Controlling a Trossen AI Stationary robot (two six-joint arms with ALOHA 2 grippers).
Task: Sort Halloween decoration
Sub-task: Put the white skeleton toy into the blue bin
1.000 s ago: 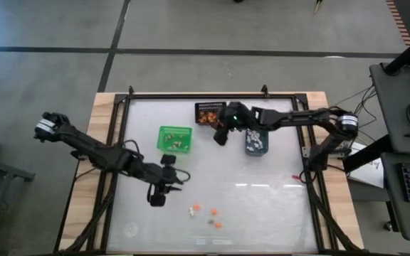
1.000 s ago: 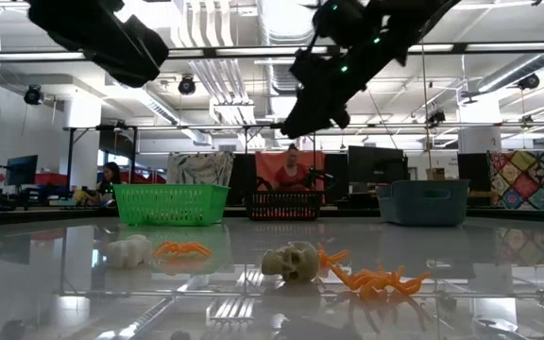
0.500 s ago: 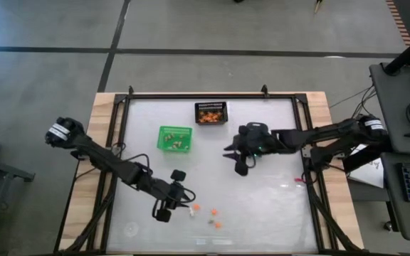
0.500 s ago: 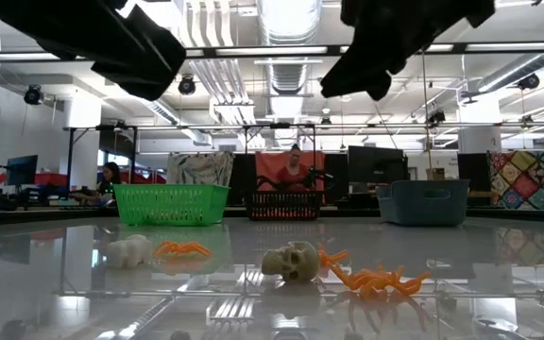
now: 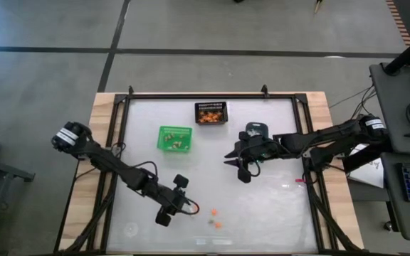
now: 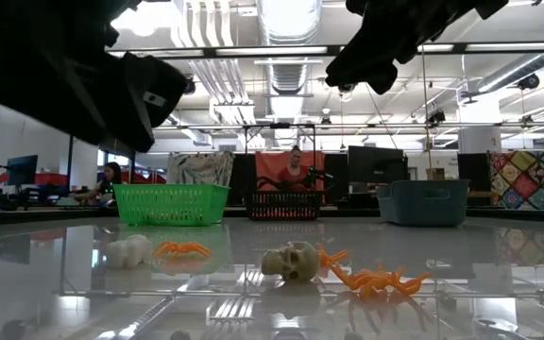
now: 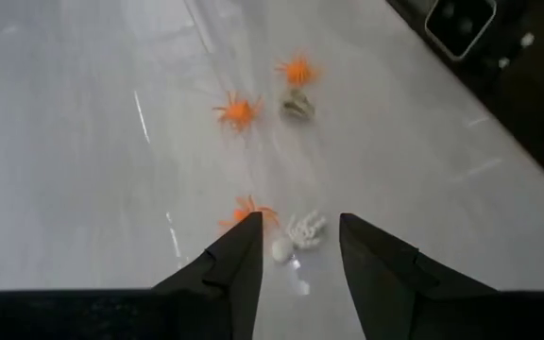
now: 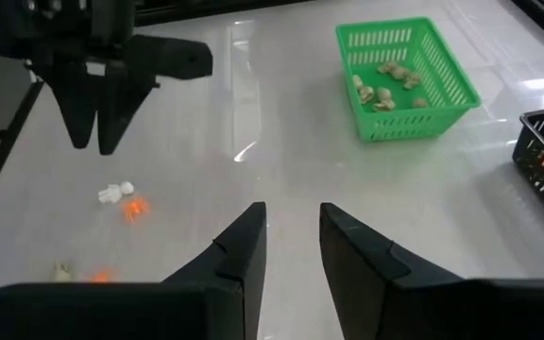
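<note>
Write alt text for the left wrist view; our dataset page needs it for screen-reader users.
The left gripper, open, hovers over a glossy table just above a small white skeleton trinket and an orange spider. Farther ahead lie two more orange spiders and a tan skull.

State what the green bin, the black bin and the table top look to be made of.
Green bin: likely moulded plastic, given the bright uniform colour and open lattice walls. Black bin: likely moulded plastic too, with slotted lattice walls. Table top: glossy, glass-like or acrylic, since it mirrors the ceiling lights and the bins.
</note>
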